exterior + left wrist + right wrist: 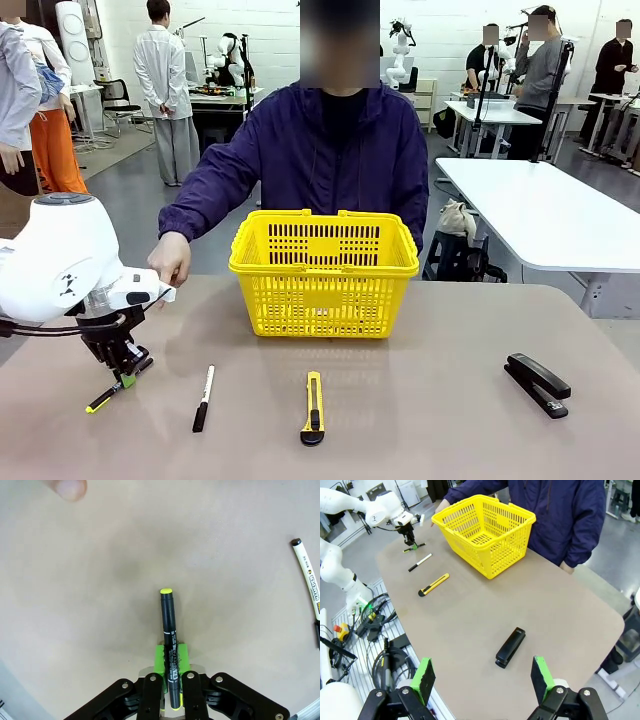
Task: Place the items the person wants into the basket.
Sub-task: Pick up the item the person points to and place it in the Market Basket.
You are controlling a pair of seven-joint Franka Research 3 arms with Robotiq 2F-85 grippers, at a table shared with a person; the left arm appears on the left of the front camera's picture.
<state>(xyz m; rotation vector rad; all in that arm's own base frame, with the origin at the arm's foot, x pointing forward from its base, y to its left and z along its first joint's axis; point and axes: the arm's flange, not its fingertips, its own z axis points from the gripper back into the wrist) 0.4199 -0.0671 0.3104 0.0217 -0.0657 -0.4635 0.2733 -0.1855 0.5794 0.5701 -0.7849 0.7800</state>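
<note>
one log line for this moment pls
left jaws: shut on pen | right jaws: open, clear of stapler | basket: pen not yet in | marker, box cutter: lying untouched

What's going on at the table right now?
The left gripper is shut on the black pen, low over the table at the robot's left. The yellow basket stands mid-table before the person, whose hand rests near that arm. The white marker, box cutter and stapler lie on the table. The right gripper hangs open above the stapler's side.
</note>
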